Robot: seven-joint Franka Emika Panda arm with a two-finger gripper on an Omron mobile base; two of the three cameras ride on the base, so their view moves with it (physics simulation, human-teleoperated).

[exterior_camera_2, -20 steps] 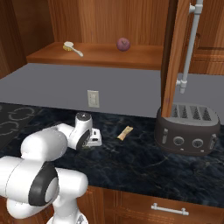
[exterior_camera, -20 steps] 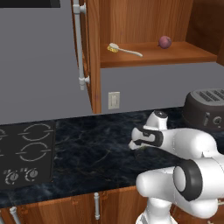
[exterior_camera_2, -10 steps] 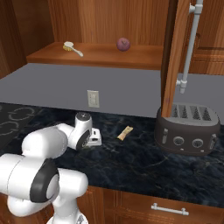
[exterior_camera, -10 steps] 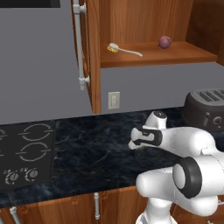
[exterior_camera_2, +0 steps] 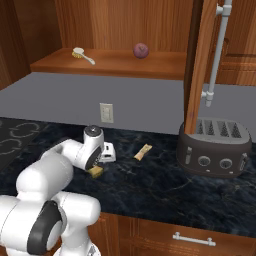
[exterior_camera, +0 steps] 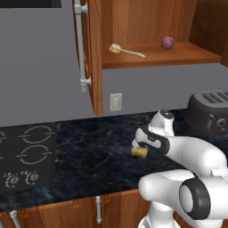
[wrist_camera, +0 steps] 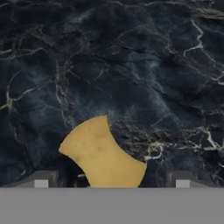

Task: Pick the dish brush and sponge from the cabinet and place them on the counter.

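Observation:
The sponge (wrist_camera: 103, 155), a yellow-tan pinched block, lies on the black veined counter (wrist_camera: 131, 65), and my gripper (wrist_camera: 111, 181) hangs over it, open. Its fingertips (wrist_camera: 41, 179) stand wide apart on either side and clear of the block. From the base, the sponge (exterior_camera: 139, 152) (exterior_camera_2: 96, 171) peeks out just under the gripper (exterior_camera: 141, 146) (exterior_camera_2: 98, 165), near the counter (exterior_camera: 89, 151) (exterior_camera_2: 165, 185) middle. The dish brush (exterior_camera: 127, 50) (exterior_camera_2: 82, 55) lies on the shelf of the open reddish-brown cabinet (exterior_camera: 178, 55) (exterior_camera_2: 115, 62), up on the wall.
A purple-red ball (exterior_camera: 167, 42) (exterior_camera_2: 141, 50) sits on the same shelf. A dark toaster (exterior_camera: 209, 111) (exterior_camera_2: 215, 147) stands to the right, the stovetop (exterior_camera: 26, 156) to the left. A small tan piece (exterior_camera_2: 143, 151) lies on the counter. The open cabinet door (exterior_camera_2: 200, 65) hangs above the toaster.
The jaws have opened wide and let go of the sponge, which now shows lying on the counter under the hand. The arm has lifted a little.

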